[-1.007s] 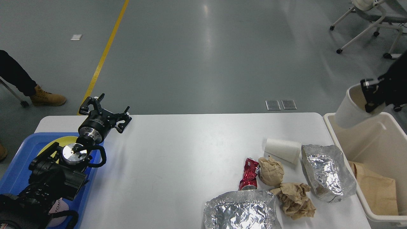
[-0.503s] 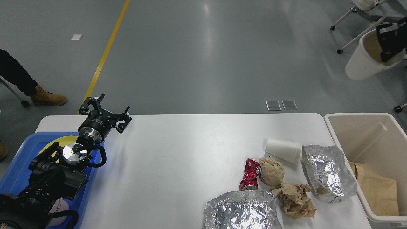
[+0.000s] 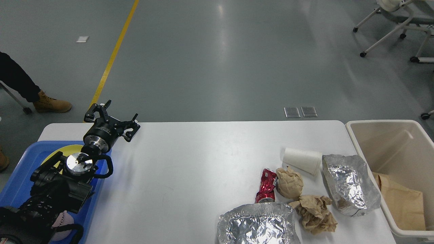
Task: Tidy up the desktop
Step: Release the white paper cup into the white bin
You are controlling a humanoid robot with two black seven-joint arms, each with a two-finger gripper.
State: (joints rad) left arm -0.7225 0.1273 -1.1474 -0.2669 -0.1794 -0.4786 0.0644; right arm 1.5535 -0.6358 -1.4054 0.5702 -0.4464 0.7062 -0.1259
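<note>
The white desktop (image 3: 190,162) bears litter at its right: a white paper cup (image 3: 302,160) on its side, a crushed red can (image 3: 266,185), two crumpled brown paper balls (image 3: 290,182) (image 3: 315,212), and two foil containers (image 3: 349,184) (image 3: 259,225). My left gripper (image 3: 111,119) is open and empty, above the table's far left edge, beside the blue tray (image 3: 17,183). My right arm and gripper are out of view.
A beige bin (image 3: 395,166) stands off the table's right edge with a brown paper bag (image 3: 401,203) inside. The blue tray holds a yellow plate (image 3: 62,151). A person's boot (image 3: 51,105) is at far left; a chair base (image 3: 400,27) at top right.
My right gripper, holding a white cup above the bin, moved away to the right and has left the view with the cup. The left arm has not moved.
</note>
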